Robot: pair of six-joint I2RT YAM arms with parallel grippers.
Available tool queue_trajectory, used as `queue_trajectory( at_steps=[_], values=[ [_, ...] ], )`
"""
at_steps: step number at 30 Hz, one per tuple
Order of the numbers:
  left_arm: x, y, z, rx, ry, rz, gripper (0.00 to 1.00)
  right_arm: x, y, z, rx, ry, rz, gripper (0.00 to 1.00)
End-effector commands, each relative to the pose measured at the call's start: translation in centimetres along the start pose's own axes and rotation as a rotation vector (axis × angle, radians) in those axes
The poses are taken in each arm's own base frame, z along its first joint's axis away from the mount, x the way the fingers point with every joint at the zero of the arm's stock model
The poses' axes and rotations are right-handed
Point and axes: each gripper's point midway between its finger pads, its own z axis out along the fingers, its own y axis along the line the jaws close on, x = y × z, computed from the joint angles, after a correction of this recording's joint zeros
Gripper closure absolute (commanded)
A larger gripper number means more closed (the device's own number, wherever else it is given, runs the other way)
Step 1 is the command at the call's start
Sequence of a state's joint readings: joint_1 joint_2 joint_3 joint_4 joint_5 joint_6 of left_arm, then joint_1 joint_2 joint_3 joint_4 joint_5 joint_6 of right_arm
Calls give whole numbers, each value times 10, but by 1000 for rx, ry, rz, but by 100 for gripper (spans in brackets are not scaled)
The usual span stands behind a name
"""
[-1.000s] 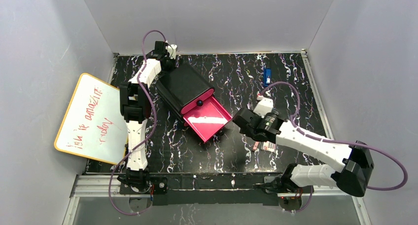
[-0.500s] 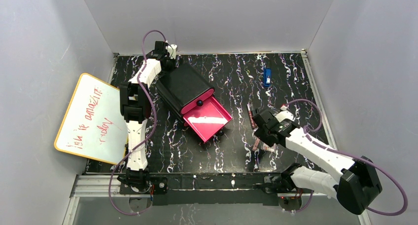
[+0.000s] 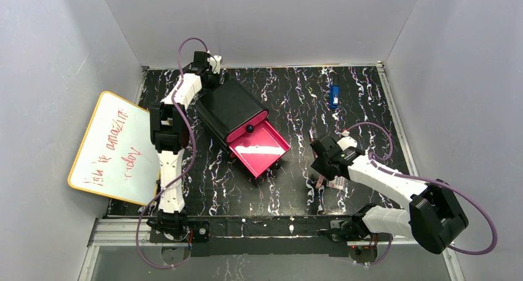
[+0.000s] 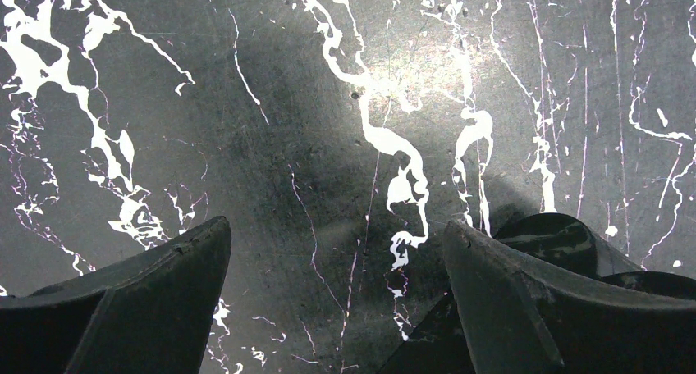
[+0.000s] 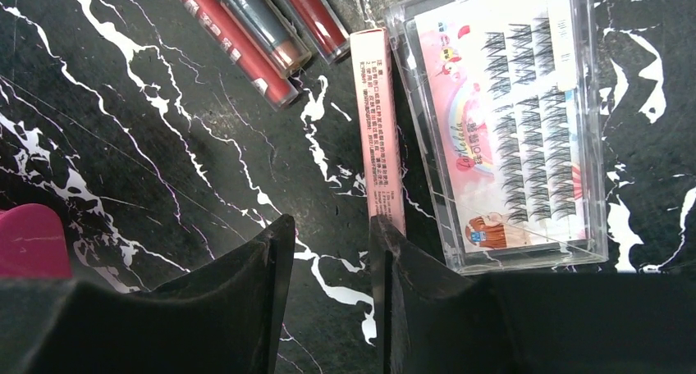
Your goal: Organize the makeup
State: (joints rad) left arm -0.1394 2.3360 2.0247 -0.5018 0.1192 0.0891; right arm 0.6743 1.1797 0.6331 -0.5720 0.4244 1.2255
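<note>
**Right wrist view, near to far.** Right gripper [image 5: 330, 226]: jaws parted narrowly, with only bare marbled table [image 5: 123, 144] between them.

Slim pink carton [image 5: 377, 120]: at 1 o'clock from the fingertips, its near end just beside the finger on the 3 o'clock side. Its long axis runs 12 to 6 o'clock, parallel to the jaw gap, so straddling it likely needs a slight shift toward 3 o'clock.

Clear lash case [image 5: 509, 120]: alongside the carton at 3 o'clock.

Three sticks [image 5: 246, 38]: at 11 o'clock, slanted.

The carton's print and the case's cursive logo are too small to read.

**Beyond.** Left gripper [image 4: 336, 226]: wide open, empty, behind the black box [image 3: 228, 105]; the right arm is nearer the makeup.

Whiteboard [image 3: 114, 148]: red handwriting, seemingly "amazin… today".
</note>
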Motion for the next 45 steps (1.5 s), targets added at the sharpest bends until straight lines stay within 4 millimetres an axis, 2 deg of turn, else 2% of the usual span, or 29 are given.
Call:
queue_trajectory(
  at_steps=[1, 10, 13, 31, 40, 42, 45],
  values=[
    [-6, -19, -12, 45, -1, 23, 1, 2, -6, 2, 7, 3, -9, 53],
    [-4, -19, -9, 47, 6, 21, 1, -17, -6, -24, -15, -48, -4, 52],
    [-3, -19, -8, 47, 8, 20, 2, -17, -8, -26, -15, -46, -7, 52],
    [-2, -18, -8, 45, 11, 22, 2, 9, -24, -2, 16, 20, -3, 52],
    [-2, -18, -8, 45, 11, 22, 2, 17, -20, 13, 15, 37, -14, 53],
    [-2, -18, -9, 44, 11, 24, 1, 19, -18, 15, 18, 45, -20, 54],
    [-2, -18, -9, 42, 11, 26, 2, 20, -18, 17, 21, 50, -26, 62]
  ],
)
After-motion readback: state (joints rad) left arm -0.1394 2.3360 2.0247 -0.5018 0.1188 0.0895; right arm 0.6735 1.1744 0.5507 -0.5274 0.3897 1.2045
